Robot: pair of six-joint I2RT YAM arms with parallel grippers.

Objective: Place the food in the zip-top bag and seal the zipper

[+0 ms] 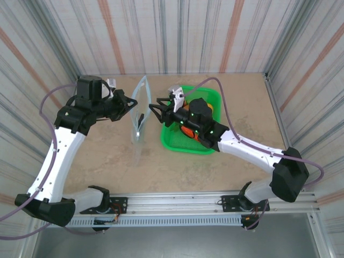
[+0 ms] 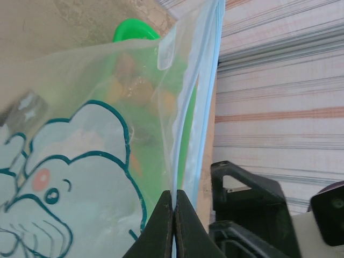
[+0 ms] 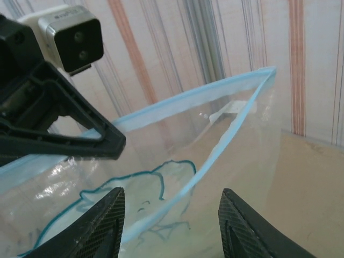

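Tan, mottled table (image 1: pixel 107 156) here, boxed in on 3 sides by corrugated wall panels (image 1: pixel 172 32) striped grey, white and rust. Along the near edge a metal rail (image 1: pixel 183 204) carries both arm bases, and purple cables (image 1: pixel 51 99) loop off each arm.

Out in the middle, the zip-top bag (image 1: pixel 140 115) stands up on edge, its mouth an open pointed oval from above. The left arm (image 1: pixel 59 145) reaches in from the left, and the left jaws are pinched tight on the bag's rim: the left wrist camera shows the 2 tips closed together on the plastic, the pale blue zipper (image 2: pixel 201 80) rising from them.

The right arm (image 1: pixel 247 148) stretches across the green basket (image 1: pixel 207 146), which sits just right of the bag. The right jaws stand parted, right up at the bag's mouth, with the blue-edged lip showing in the gap between them.

The food (image 1: pixel 183 101) is in the basket, orange bits peeking out beneath the right arm.
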